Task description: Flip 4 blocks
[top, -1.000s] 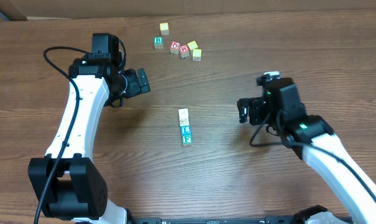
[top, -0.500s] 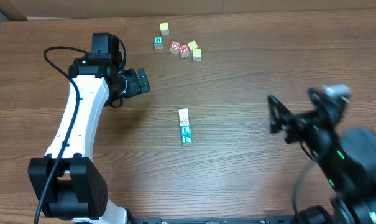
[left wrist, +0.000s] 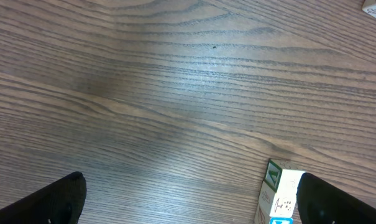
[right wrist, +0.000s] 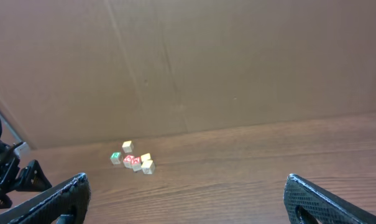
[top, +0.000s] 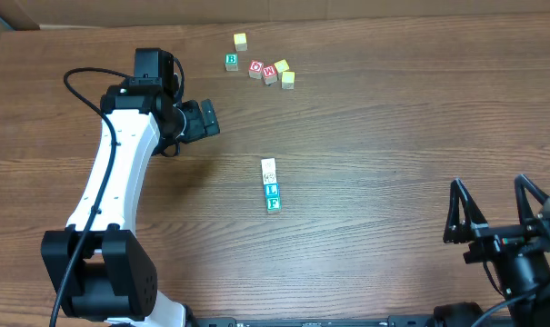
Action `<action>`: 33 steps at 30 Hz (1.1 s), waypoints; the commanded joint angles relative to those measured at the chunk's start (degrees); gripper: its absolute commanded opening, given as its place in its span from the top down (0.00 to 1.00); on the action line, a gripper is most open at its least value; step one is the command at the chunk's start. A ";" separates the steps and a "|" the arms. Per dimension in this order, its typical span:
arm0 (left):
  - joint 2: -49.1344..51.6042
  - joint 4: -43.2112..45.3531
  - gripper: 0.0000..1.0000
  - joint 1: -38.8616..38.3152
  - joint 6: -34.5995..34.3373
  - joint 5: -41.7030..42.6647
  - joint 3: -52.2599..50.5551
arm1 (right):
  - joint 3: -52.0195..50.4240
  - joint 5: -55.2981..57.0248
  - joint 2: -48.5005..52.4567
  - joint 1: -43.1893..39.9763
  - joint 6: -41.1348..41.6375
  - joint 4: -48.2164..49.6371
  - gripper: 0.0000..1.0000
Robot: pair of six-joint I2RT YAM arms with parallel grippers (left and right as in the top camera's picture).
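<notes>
Tiny wooden cube blocks (top: 271, 185), wood-grain table (top: 365, 109)

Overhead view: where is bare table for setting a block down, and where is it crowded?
Bare wood lies between the block row and the right gripper, and between the row and the left arm. Crowded: the block cluster at the far edge.

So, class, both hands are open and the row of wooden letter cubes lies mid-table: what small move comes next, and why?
Probably bring the left hand to the row of pale wooden letter cubes and lower it at the whitish end cube. Both hands are open and empty; the left is nearer, and its wrist camera shows that cube, while the right hand sits far off.
</notes>
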 commanded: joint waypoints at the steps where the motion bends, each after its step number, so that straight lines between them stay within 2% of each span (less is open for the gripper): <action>1: 0.11 0.22 0.00 -0.44 1.07 0.15 0.00 | -1.46 -1.95 -1.90 -0.87 -0.48 0.02 0.00; 7: 0.11 0.22 0.00 -0.44 1.07 0.15 0.00 | -6.38 -3.82 -4.15 -1.92 -0.46 2.49 0.00; 16: 0.11 0.22 0.00 -0.44 1.07 0.15 0.00 | -22.12 -9.38 -14.29 -4.39 -0.48 20.31 0.00; 20: 0.11 0.22 0.00 -0.44 1.07 0.15 0.00 | -30.93 -12.22 -17.59 -5.18 -0.48 37.81 0.00; 27: 0.11 0.22 0.00 -0.44 1.07 0.15 0.00 | -44.41 -13.25 -17.55 -5.70 -0.50 78.36 0.00; 30: 0.11 0.22 0.00 -0.44 1.07 0.15 0.00 | -47.82 -12.55 -17.55 -6.08 -0.50 87.06 0.00; 33: 0.11 0.22 0.00 -0.44 1.09 0.15 0.00 | -49.66 -12.20 -17.55 -6.45 -0.50 89.42 0.00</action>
